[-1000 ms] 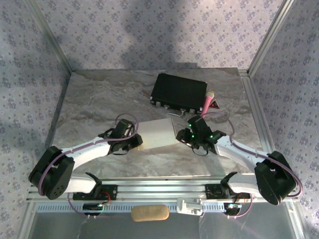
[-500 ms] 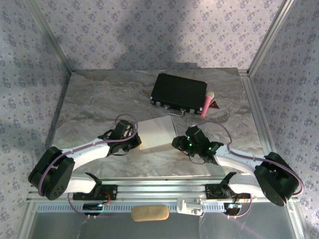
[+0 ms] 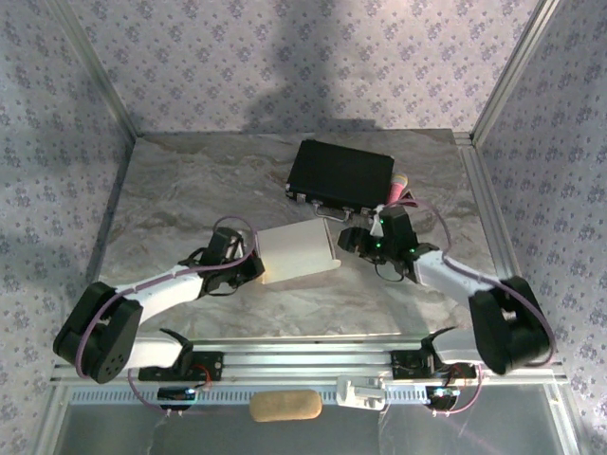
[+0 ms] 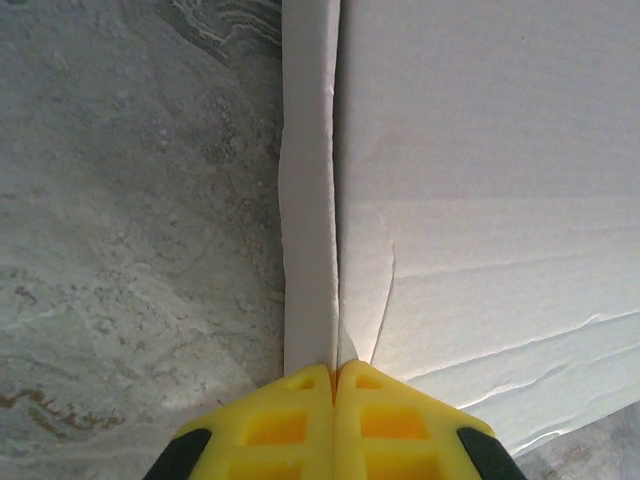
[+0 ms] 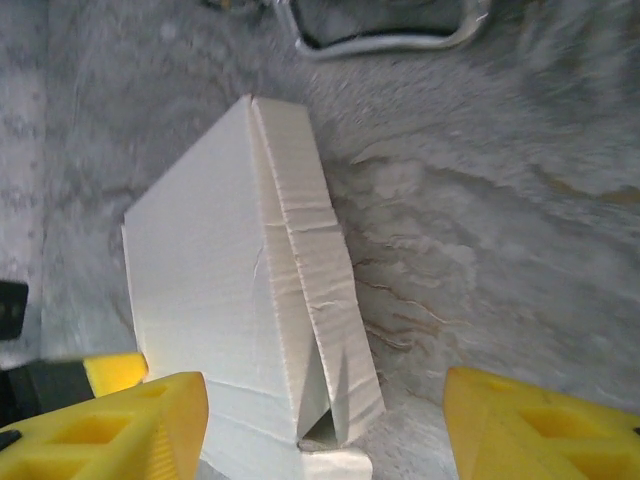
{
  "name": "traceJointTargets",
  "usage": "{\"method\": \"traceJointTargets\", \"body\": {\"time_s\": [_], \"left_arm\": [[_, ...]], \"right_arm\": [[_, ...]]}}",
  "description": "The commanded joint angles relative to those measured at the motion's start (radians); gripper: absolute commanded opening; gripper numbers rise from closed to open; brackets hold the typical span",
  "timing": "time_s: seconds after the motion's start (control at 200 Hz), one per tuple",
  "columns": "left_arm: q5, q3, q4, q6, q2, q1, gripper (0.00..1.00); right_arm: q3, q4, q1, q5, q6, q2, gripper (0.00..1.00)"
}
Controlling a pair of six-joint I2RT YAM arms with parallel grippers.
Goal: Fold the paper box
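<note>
Left gripper (image 4: 335,372) had clamped shut on the paper box (image 3: 297,248) at its left edge, frame centre. Right gripper (image 3: 347,243) had swung up beside its right edge, jaws wider and empty, near the black case (image 3: 341,175). Open desk (image 3: 180,190) lay upper left.

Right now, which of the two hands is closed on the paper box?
The left hand: its yellow fingers pinch a thin edge of the paper box. The right hand has its fingers wide apart near the other end.
</note>
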Motion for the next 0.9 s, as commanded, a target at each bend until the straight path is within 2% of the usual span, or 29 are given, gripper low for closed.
{"method": "traceJointTargets", "body": {"time_s": [0.0, 0.08, 0.17, 0.49, 0.68, 0.899], "left_arm": [[-0.003, -0.048, -0.064, 0.044, 0.025, 0.027, 0.0], [0.005, -0.054, -0.059, 0.05, 0.035, 0.039, 0.0], [0.003, -0.063, -0.056, 0.054, 0.043, 0.046, 0.0], [-0.003, -0.101, -0.022, 0.059, 0.07, 0.064, 0.0], [-0.007, -0.112, 0.0, 0.063, 0.098, 0.069, 0.0], [0.0, -0.117, 0.017, 0.065, 0.103, 0.085, 0.0]], "right_arm": [[0.055, 0.062, -0.004, -0.216, -0.147, 0.083, 0.66], [0.08, 0.1, -0.003, -0.273, -0.151, 0.143, 0.68], [0.133, 0.02, -0.005, -0.26, -0.191, 0.21, 0.69], [0.129, 0.071, -0.015, -0.318, -0.206, 0.322, 0.72], [0.12, 0.222, -0.003, -0.388, -0.128, 0.387, 0.71], [0.115, 0.455, 0.017, -0.423, 0.051, 0.449, 0.63]]}}
